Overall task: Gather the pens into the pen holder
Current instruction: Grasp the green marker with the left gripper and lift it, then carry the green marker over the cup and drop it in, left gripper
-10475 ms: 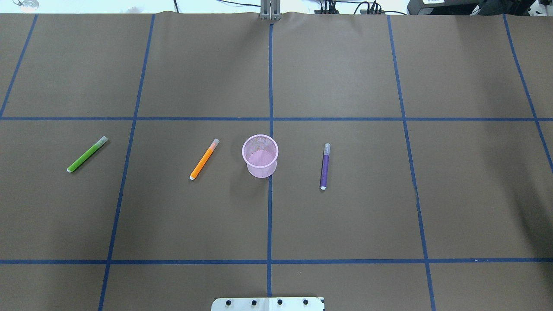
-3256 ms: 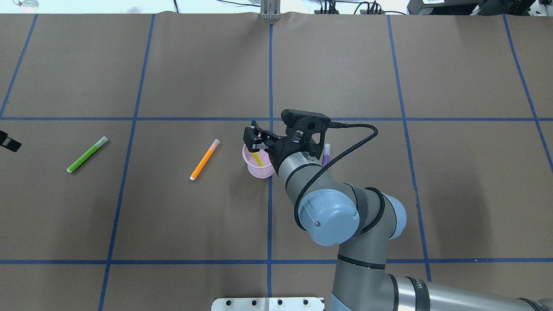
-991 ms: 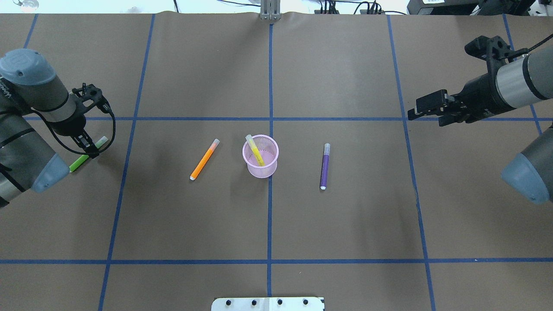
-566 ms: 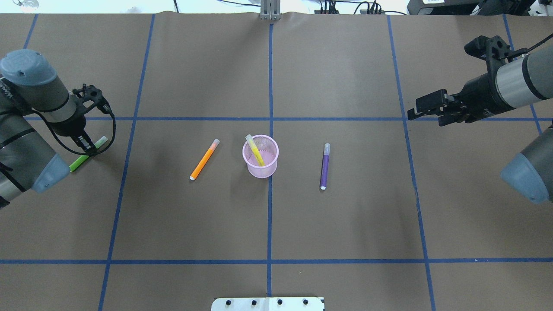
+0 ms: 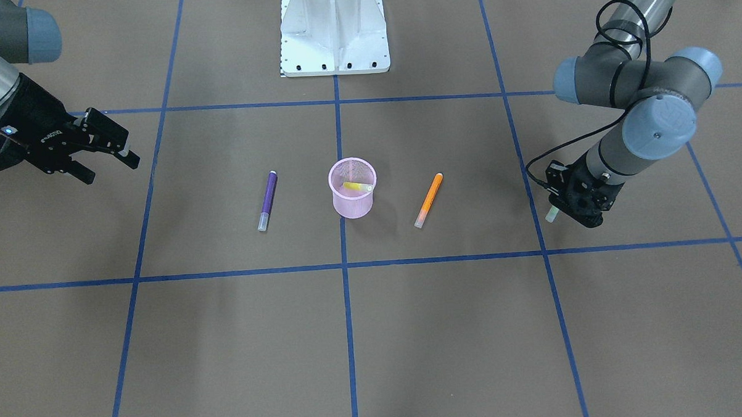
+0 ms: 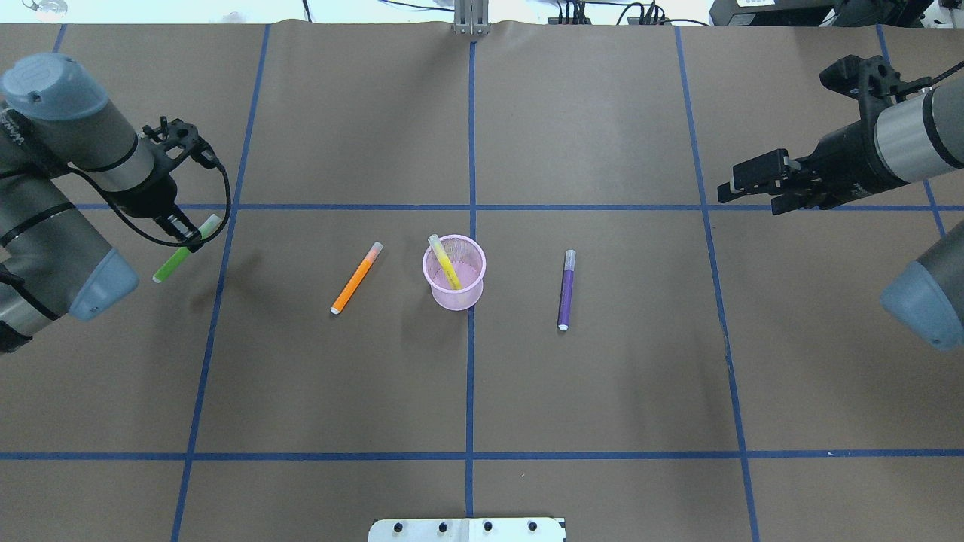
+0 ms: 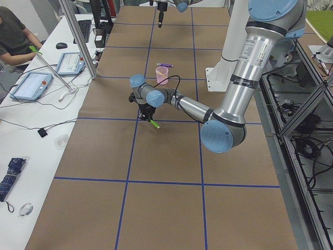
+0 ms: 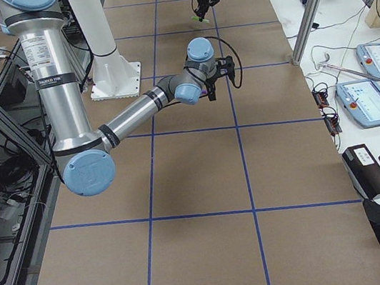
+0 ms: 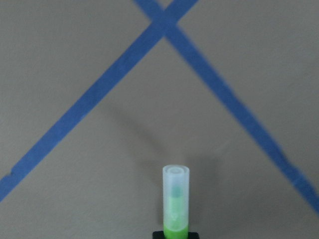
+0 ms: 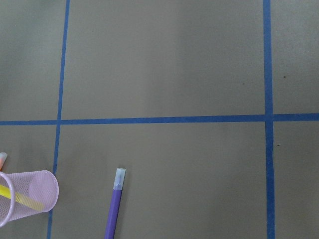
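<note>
The pink mesh pen holder [image 6: 456, 299] stands at the table's middle, also in the front view [image 5: 353, 206] and the right wrist view [image 10: 30, 199]. A yellow pen [image 6: 444, 267] leans inside it. The orange pen [image 6: 356, 278] lies on the table left of the holder, and the purple pen [image 6: 566, 290] lies right of it. My left gripper [image 6: 181, 229] is shut on the green pen [image 6: 169, 267] and holds it tilted above the table at the far left; the left wrist view shows its pale cap [image 9: 175, 189]. My right gripper [image 6: 734, 184] is open and empty, high at the right.
Blue tape lines grid the brown table cover. The white base plate [image 6: 467, 529] sits at the near edge. A side bench with tablets [image 7: 31, 86] runs along the far edge, and a person sits there.
My left gripper has lifted the green pen off the table and carried it a little right and away. My right gripper has drifted slightly away, still open.
</note>
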